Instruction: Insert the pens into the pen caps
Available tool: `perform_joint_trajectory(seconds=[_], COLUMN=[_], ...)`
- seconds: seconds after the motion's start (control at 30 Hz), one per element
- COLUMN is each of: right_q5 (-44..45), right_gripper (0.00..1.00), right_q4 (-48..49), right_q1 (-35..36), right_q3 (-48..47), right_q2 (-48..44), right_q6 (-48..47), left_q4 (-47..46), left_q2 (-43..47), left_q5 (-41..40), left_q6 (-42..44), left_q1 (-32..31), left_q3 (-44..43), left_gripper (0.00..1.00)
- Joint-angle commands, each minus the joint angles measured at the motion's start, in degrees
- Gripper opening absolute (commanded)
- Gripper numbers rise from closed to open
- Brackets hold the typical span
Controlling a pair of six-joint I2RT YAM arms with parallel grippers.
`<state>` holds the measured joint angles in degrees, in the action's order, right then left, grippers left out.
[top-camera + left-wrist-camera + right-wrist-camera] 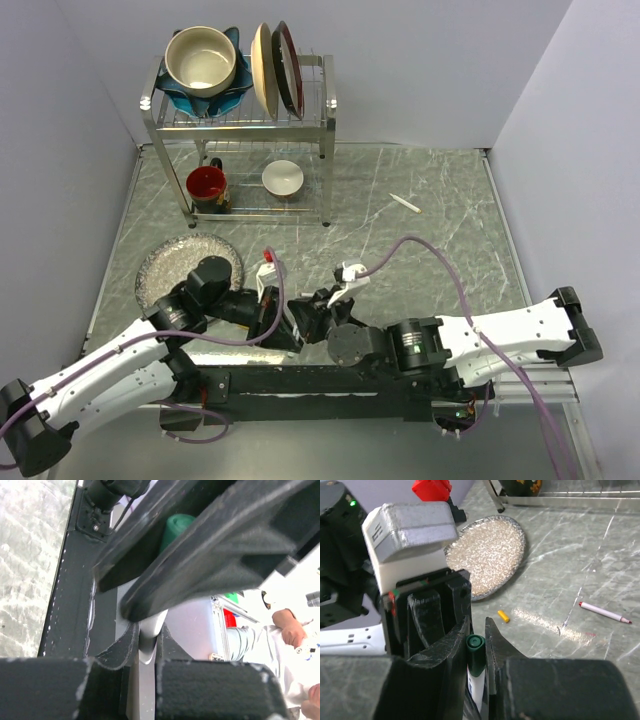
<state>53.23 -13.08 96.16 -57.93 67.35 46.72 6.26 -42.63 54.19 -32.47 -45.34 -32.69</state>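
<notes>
Left end effector (148, 642): jaws nearly closed, clamped on the white barrel of a pen (478, 690) held above the worktop (560, 575) in front of the arm bases. Green cap (476, 649) sits at the end of that barrel; whether it is pressed fully home cannot be told. Right end effector (476, 626): jaws narrowly apart, closed on the green cap, facing the left one. Yellow cap (504, 616) lies loose on the worktop near the speckled plate (490, 550); a second pen (602, 611), red tip bare, lies well to its right. Handling: pens and caps are judged to be light, rigid, smooth plastic, likely to slip or pivot under a skewed push. Grip the barrel at mid-length, grip the cap across its sides, and keep both axes in line.
</notes>
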Motion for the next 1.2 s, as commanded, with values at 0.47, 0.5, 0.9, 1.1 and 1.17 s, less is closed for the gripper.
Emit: perform_joint_trajectory(seconds=[0.47,0.5,0.9,1.1,1.17], right_q5=[-12.8,-11.8,-10.1,-9.9,-9.8], right_gripper=[0.07,0.1,0.42,0.45,0.47], right_q4=[14.0,14.2,14.5,13.5,11.3], right_q1=[11.8,11.6,5.7,3.0,1.9], right_q3=[11.1,10.9,9.0,6.9,6.3], right_q2=[-2.8,-3.1,-9.1,-12.4,-13.4], right_q6=[-2.3,-2.2,-5.9,-10.1,-10.6], left_q4=[-38.4,-39.6,-39.3,-38.7,-37.8], left_q2=[-0.6,-0.5,2.6,4.3,5.4], left_q5=[-18.0,-17.9,-18.3,-18.4,-18.6], left_q6=[-13.1,-13.8,-13.3,-12.9,-12.0], left_q1=[9.1,9.0,9.0,9.0,9.0], left_q3=[0.2,0.5,3.0,3.7,3.5], left_gripper=[0.01,0.01,0.01,0.01,0.01])
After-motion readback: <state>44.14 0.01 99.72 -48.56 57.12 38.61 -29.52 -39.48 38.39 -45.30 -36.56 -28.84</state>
